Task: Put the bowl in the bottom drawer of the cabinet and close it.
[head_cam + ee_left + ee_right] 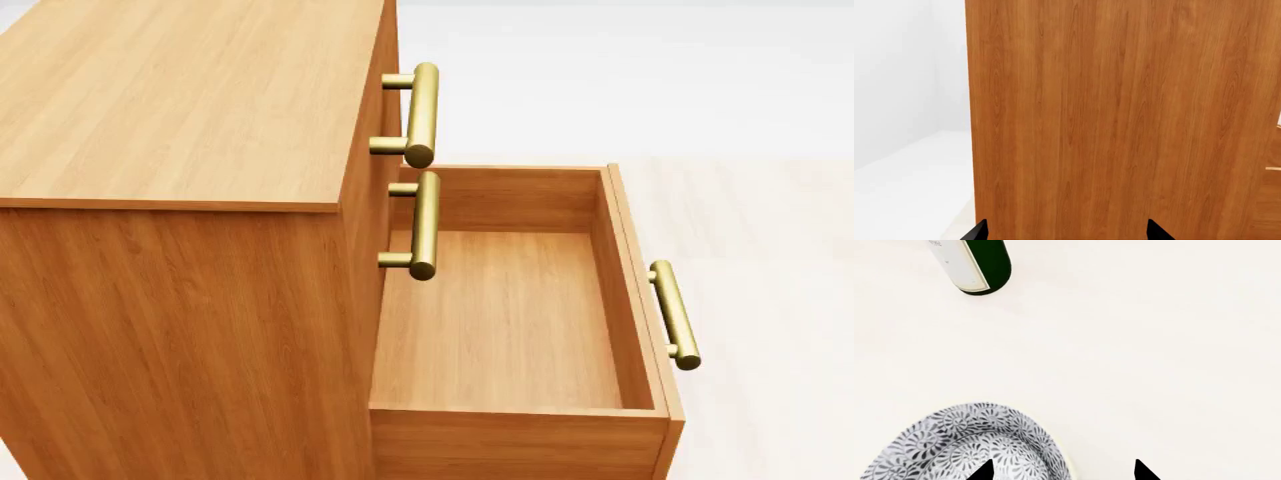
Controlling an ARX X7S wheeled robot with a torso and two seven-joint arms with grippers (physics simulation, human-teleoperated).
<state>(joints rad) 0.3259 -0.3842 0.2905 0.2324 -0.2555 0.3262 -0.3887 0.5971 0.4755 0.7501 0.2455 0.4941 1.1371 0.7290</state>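
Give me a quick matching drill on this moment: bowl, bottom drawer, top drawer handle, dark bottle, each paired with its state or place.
Things:
1. bowl
2. bottom drawer
3. top drawer handle
4. dark bottle

States or places:
A. pulled open, nothing inside
B. brass bar on a closed front
C. on the pale surface by the right gripper fingertips
D. far edge of the right wrist view, pale label showing

Pairs: 1-C, 2-A, 3-B, 4-D
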